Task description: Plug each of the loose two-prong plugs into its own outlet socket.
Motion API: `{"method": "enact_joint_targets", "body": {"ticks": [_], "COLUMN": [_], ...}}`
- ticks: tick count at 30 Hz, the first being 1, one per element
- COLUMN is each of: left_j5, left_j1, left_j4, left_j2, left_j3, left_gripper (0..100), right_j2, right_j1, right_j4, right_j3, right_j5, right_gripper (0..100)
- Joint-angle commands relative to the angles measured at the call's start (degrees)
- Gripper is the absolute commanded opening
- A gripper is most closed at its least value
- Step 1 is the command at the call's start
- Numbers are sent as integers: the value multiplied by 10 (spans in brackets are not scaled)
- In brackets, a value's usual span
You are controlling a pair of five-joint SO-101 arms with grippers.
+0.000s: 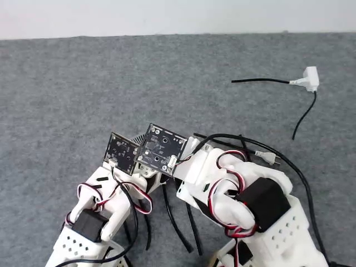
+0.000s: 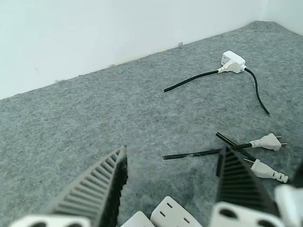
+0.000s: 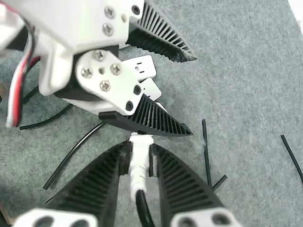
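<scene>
Right wrist view: right gripper jaws pinch a white two-prong plug by its body, with the black cord running out between them. The plug is held well above the outlet sockets, white blocks lying on the grey table between the spread jaws of the left gripper. Prongs are hidden behind one left jaw. I judge the plug not seated.

High view: a white block with cords lies far right, well apart from both arms. It is possibly a plug already mated to a socket; cannot confirm.

Left wrist view: one loose plug and a second loose plug lie on the table to the right, unplugged.

Progress: early. At most one pairing is done. The held plug and the loose ones are left to do.
</scene>
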Motion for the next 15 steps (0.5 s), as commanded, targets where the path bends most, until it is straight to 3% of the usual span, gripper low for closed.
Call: {"method": "enact_joint_targets", "body": {"ticks": [1,15], "left_j5": [-4,0], "left_j1": [-31,-212], "left_j4": [-35,-106], "left_j2": [-3,-5], "left_j3": [-4,-10], "left_gripper": [305,305], "right_j2": [-1,59], "right_j1": [-12,-8], "right_j4": [-18,-72], "right_j3": [-35,26], "right_j5": [-9,9], "right_gripper": [8,8]}}
